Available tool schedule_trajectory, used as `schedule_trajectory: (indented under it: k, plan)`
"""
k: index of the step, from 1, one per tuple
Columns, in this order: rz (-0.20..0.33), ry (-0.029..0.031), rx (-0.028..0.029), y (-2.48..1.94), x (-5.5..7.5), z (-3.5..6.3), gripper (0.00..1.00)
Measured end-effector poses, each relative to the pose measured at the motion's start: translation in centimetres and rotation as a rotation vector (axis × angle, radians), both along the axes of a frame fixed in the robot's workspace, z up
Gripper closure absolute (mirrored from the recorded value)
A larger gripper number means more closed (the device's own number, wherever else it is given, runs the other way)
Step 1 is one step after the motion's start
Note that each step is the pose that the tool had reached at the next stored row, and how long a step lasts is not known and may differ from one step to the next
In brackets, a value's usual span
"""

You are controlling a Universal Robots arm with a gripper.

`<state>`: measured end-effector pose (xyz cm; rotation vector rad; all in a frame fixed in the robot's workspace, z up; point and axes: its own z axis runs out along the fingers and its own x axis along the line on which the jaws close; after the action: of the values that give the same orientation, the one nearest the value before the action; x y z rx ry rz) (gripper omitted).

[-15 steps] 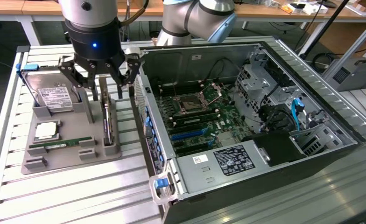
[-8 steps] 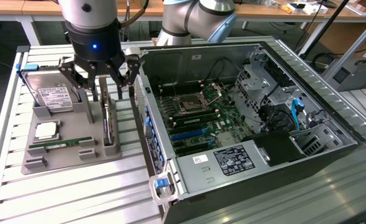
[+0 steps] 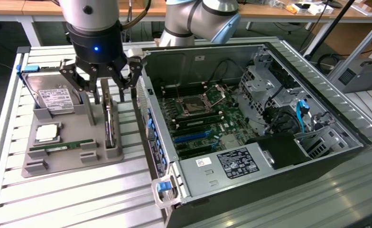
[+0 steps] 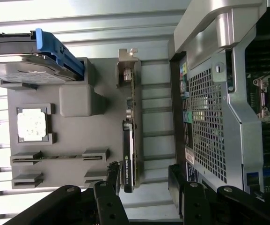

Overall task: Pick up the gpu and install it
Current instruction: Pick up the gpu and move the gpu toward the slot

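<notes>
The gpu stands on its long edge in a slot of the grey holder tray, dark and thin, between the tray's posts. In the wrist view the gpu runs lengthwise with its silvery bracket at the far end. My gripper hovers just above the card's near end, open, with one black finger on each side of it. In the wrist view the gripper straddles the card's near end, and one finger stands close beside it without gripping.
The tray also holds a hard drive, a square processor and a green memory stick. The open computer case lies right beside the tray on the exterior view's right, its motherboard exposed. Its metal wall is close to my finger.
</notes>
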<state>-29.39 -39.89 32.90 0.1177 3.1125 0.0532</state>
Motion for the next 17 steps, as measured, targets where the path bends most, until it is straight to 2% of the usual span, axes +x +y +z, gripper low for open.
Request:
schedule_trajectory:
  k: [17]
  plan:
    - [0.000,0.0000,-0.0032,0.00,-0.05,-0.58,0.46]
